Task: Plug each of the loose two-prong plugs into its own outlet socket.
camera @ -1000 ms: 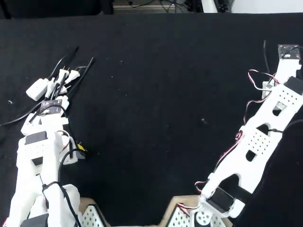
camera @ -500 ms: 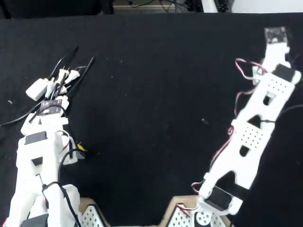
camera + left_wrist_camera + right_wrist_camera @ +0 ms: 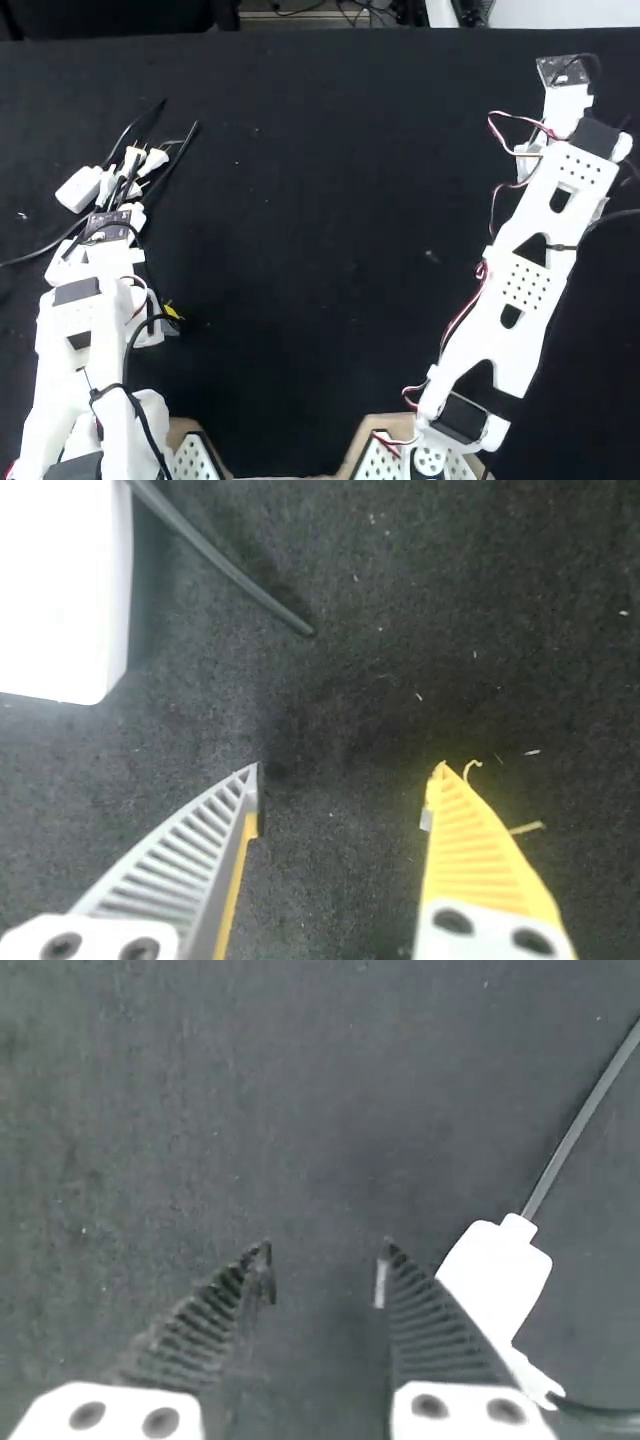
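Note:
A cluster of white plugs (image 3: pixel 148 160) and a white outlet block (image 3: pixel 78 188) with black cables (image 3: pixel 165 150) lies at the table's far left. The left arm (image 3: pixel 85 300) ends just short of that cluster. My left gripper (image 3: pixel 340 780) is open over bare black cloth, with a white block (image 3: pixel 60 580) and a black cable (image 3: pixel 220 565) just ahead of it. The right arm (image 3: pixel 540 240) stretches to the far right corner. My right gripper (image 3: pixel 323 1258) is open, nothing between its fingers. A white plug (image 3: pixel 495 1270) with its cable (image 3: pixel 580 1130) lies just outside one finger.
Black cloth (image 3: pixel 330 200) covers the table, with wide free room in the middle. Both arm bases (image 3: pixel 385 455) stand at the front edge. Loose red and white wires (image 3: pixel 505 140) hang along the right arm.
The right arm has swung toward the far edge and slightly left, its tip now nearer the back of the table. The left arm has not moved.

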Action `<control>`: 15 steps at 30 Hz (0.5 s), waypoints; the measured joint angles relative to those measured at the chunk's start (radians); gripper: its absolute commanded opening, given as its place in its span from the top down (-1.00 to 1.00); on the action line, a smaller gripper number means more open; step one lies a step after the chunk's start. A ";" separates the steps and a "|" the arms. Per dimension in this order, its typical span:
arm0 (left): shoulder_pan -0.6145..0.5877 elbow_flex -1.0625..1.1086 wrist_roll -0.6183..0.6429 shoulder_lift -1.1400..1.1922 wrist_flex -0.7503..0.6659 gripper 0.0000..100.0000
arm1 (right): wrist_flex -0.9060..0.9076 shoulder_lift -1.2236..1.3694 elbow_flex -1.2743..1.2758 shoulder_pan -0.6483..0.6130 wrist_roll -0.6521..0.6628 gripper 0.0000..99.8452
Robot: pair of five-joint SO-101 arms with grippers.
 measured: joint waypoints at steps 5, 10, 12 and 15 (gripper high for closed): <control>0.000 0.000 0.000 0.000 0.000 0.47 | 0.000 0.118 0.000 0.003 0.000 0.75; 0.000 0.000 0.000 0.000 0.000 0.47 | -0.035 0.144 -0.003 0.057 0.000 0.75; 0.000 0.000 0.000 0.000 0.000 0.47 | -0.041 0.144 -0.003 0.083 0.003 0.75; 0.000 0.000 0.000 0.000 0.000 0.47 | -0.044 0.144 -0.003 0.110 0.051 0.75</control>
